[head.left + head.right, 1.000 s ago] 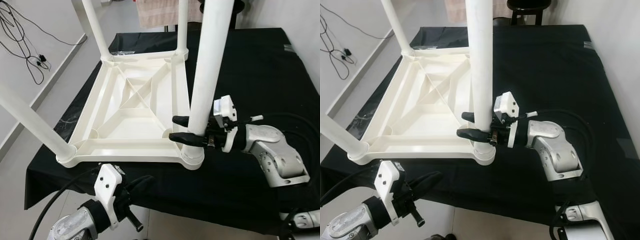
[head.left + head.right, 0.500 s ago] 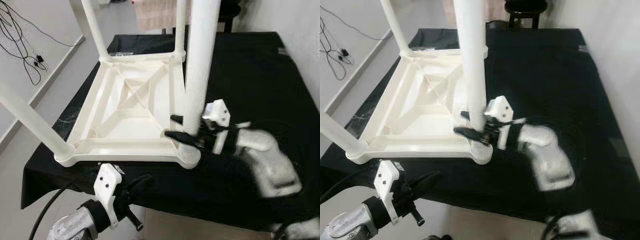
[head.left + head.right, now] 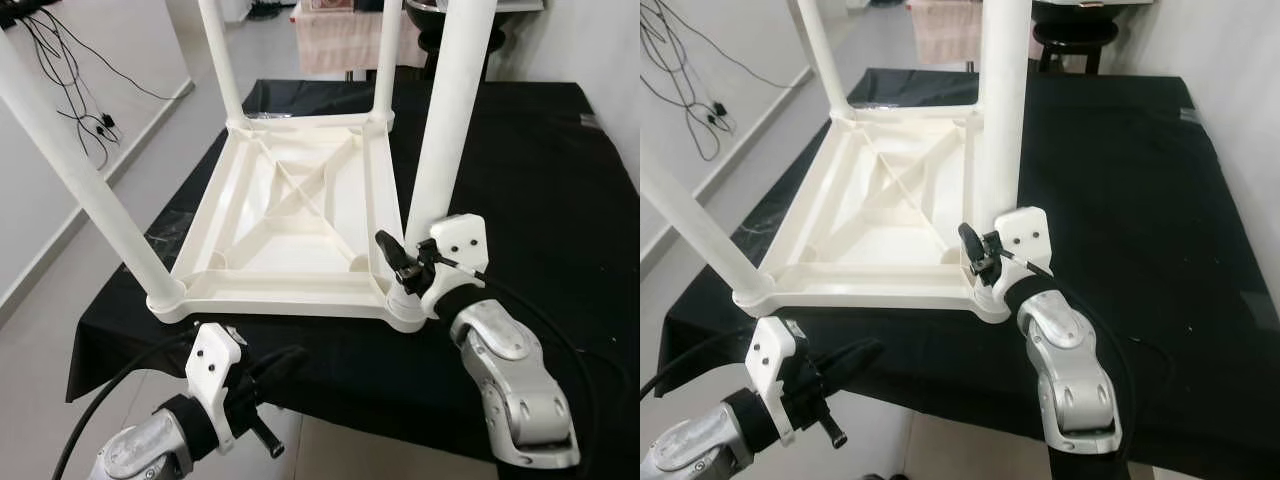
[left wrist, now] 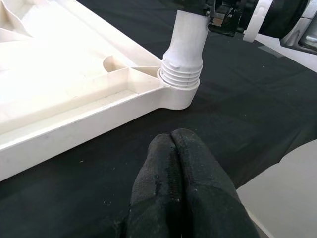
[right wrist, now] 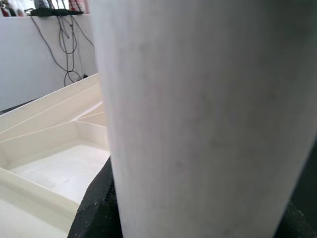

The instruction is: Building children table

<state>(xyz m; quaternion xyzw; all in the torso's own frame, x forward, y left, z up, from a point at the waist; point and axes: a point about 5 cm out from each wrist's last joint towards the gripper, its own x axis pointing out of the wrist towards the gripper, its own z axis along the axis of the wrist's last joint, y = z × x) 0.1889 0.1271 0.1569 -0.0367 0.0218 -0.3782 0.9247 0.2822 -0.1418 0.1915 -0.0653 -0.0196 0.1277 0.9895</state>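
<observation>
Table legs' (image 3: 455,110) tops beyond frame

I see a desk (image 3: 520,150) covered edge to edge in a black cloth, which hangs over the near side. Lying directly on it, on its left half, is the white plastic children's table (image 3: 285,235), turned upside down so its ribbed underside faces up. Four white legs (image 3: 448,120) stand upright from its corners. The near left corner sits close to the desk's front edge. The cloth to the right of the upturned table is bare. Around the desk I see pale floor (image 3: 60,290), with dark cables (image 3: 85,95) hanging down the left wall.
</observation>
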